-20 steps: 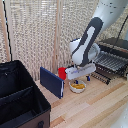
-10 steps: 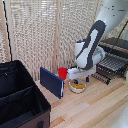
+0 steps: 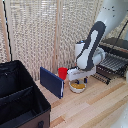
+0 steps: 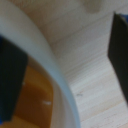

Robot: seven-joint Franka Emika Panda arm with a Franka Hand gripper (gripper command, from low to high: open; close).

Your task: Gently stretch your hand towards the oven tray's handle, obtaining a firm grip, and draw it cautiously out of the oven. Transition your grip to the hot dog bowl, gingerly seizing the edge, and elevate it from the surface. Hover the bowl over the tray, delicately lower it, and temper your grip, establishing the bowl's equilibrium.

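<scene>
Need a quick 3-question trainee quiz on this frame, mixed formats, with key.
1. True or false: the oven tray is already pulled out in front of the oven.
2. Multiple choice: in the wrist view, the rim of the hot dog bowl runs A) outside both fingers, B) between the two fingers, C) out of sight.
3. Fill in: the cup beside the bowl in the exterior view is coloured ____.

Key:
1. True.
2. B; the claw straddles the rim, fingers apart.
3. Red; the red cup stands between the blue panel and the bowl.
</scene>
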